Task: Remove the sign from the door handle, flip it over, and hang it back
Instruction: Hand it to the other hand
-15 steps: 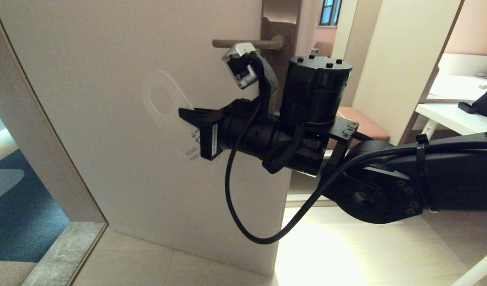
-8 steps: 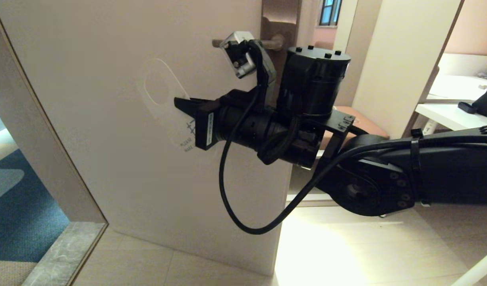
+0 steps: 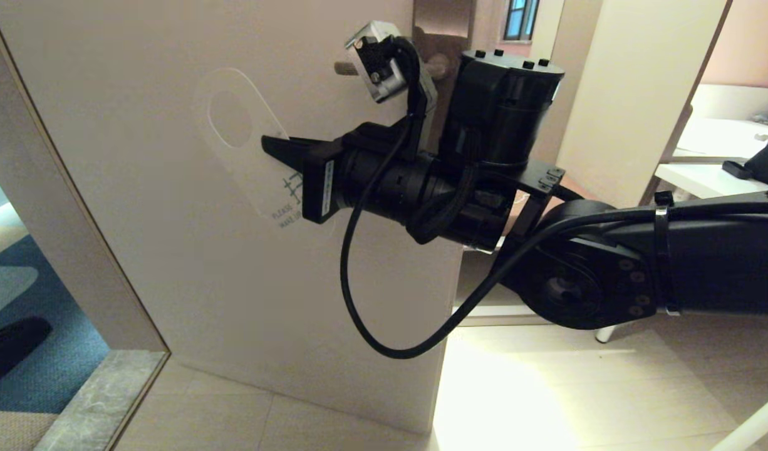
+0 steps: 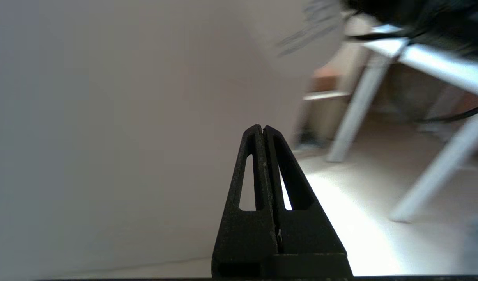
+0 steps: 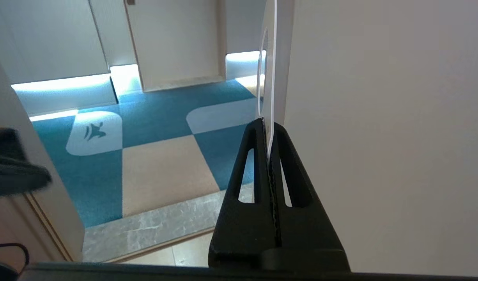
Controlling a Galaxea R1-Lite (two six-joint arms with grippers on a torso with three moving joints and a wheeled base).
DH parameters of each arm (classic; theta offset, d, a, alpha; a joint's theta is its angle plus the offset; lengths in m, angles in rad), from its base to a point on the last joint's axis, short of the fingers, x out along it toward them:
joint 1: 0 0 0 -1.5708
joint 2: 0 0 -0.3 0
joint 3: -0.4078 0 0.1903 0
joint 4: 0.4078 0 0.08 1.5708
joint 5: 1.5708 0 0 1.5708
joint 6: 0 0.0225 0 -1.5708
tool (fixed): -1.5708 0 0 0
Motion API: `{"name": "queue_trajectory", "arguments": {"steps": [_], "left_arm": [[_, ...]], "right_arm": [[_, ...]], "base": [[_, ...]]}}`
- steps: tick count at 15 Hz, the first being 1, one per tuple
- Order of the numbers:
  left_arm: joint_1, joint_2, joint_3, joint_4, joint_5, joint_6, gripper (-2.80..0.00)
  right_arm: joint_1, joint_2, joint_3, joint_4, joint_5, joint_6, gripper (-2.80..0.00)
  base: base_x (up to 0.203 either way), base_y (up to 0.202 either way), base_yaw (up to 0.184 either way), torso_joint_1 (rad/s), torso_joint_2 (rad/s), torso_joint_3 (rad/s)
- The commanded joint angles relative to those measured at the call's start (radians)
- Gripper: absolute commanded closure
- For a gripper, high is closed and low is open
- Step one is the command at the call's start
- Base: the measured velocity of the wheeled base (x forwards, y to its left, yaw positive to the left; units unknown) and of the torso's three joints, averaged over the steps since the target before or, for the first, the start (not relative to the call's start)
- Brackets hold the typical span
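The right pincer [image 3: 277, 147] is clamped on the lower half of the sign [image 3: 246, 144], holding the card flat before the pale door [image 3: 140, 207] with its off-white "PLEASE MAKE UP…" face toward the head camera and its oval hole angled up and away from the arm; the sign hangs free of the door handle [image 3: 346, 67], which juts from its bronze backplate [image 3: 443, 19] above and just beside the wrist, partly hidden by the wrist camera; in the right wrist view the card shows edge-on, pinched between the two black fingers [image 5: 258, 164], a blue-and-beige carpet [image 5: 161, 128] beyond; the left pincer [image 4: 262, 130] is pressed together and empty, pointing toward the wall and floor, a white-legged bench [image 4: 426, 62] off to its side; the flip is still to come, and the left pincer is moving in to help turn the sign over; to rehang it well afterwards, the arm should bring the oval hole level with the free tip of the handle, keep the card square to the bar, slide it well along toward the backplate, and only then let the fingers part; a tilted card may snag on the tip or slip off
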Motion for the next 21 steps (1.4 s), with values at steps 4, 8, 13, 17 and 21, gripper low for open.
{"name": "queue_trajectory", "arguments": {"steps": [4, 8, 13, 17, 21], "left_arm": [[-0.024, 0.247, -0.014, -0.151, -0.074, -0.029, -2.8], [-0.019, 0.378, -0.017, -0.316, -0.088, -0.035, -2.8], [0.106, 0.44, -0.043, -0.35, -0.226, -0.064, -2.8], [0.189, 0.494, -0.094, -0.35, -0.32, -0.119, -2.8], [0.188, 0.505, -0.105, -0.351, -0.413, -0.178, -2.8]], "right_arm": [[0.0, 0.025, -0.052, -0.003, 0.004, 0.001, 0.0], [-0.003, 0.041, -0.085, -0.001, 0.004, -0.001, 0.0], [-0.015, 0.046, -0.107, 0.003, 0.065, 0.0, 0.0], [-0.017, 0.04, -0.118, 0.0, 0.132, 0.093, 0.0], [-0.028, 0.043, -0.123, 0.0, 0.285, 0.137, 0.0]], "base": [[0.0, 0.0, 0.0, 0.0, 0.0, 0.0], [0.0, 0.0, 0.0, 0.0, 0.0, 0.0], [0.0, 0.0, 0.0, 0.0, 0.0, 0.0], [0.0, 0.0, 0.0, 0.0, 0.0, 0.0], [0.0, 0.0, 0.0, 0.0, 0.0, 0.0]]}}
